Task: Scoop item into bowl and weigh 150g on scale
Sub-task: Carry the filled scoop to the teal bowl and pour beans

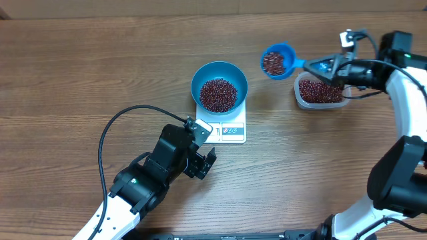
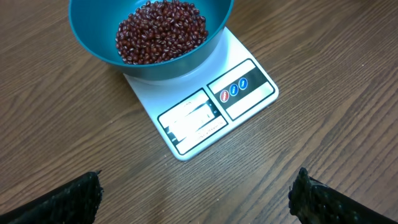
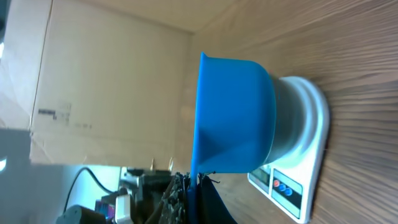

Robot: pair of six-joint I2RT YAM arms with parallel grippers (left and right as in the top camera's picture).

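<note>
L gripper [image 1: 205,145] hovers low, jaws wide apart; R gripper [image 1: 328,67] clamped on scoop [image 1: 275,62] handle, arm bent.

**Scale Mid-Table, Scoop and Tub to Its Right**

The scale [image 1: 227,130] sits about mid-table [image 1: 80,60], with its display [image 2: 189,121] and buttons [image 2: 234,90] along the near edge. The bowl [image 1: 220,69] stands on the scale's far part, with beans [image 1: 218,94] heaped in it. Right of the bowl and a little farther back is the scoop [image 1: 288,59] (beans in it too), apart from the bowl, its handle pointing right. The tub [image 1: 298,93] lies just near-right of the scoop, well right of the scale, holding more beans.
</note>
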